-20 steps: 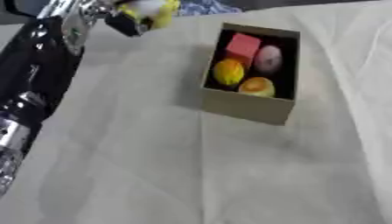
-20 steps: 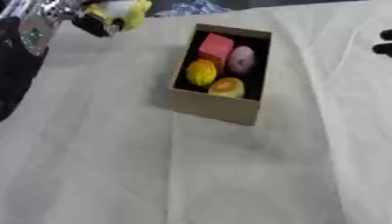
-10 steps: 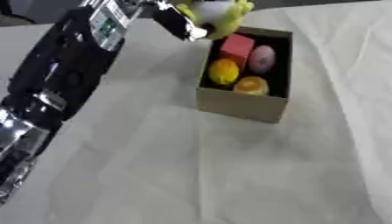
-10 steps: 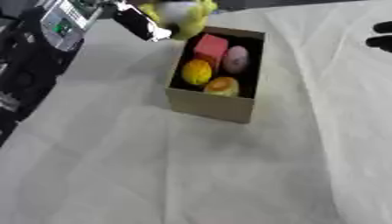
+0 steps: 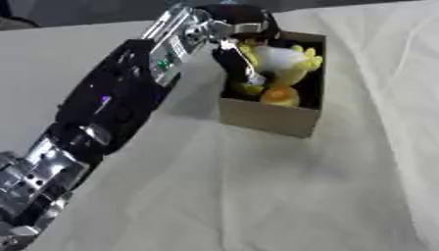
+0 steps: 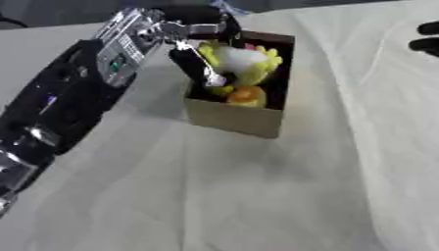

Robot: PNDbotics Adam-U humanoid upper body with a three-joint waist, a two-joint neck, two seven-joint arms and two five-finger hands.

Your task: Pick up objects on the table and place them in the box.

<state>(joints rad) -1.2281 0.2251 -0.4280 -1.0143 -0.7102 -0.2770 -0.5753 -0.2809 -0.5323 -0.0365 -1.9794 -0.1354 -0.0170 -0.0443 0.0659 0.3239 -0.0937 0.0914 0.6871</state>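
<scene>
The left hand (image 5: pixel 238 43) curls round a yellow-and-white plush toy (image 5: pixel 283 62) over the cardboard box (image 5: pixel 273 117), near the desk's far edge. The toy looks soft and light; its body squashes, so gripping mid-body suits. Right hand (image 6: pixel 426 37), far-right edge: state unclear.

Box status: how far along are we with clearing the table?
Done: an orange round item already lies in the box. In hand: the left hand holds the yellow-and-white plush toy over the box, not yet released. Left: letting go. No other loose objects show on the cloth.
</scene>
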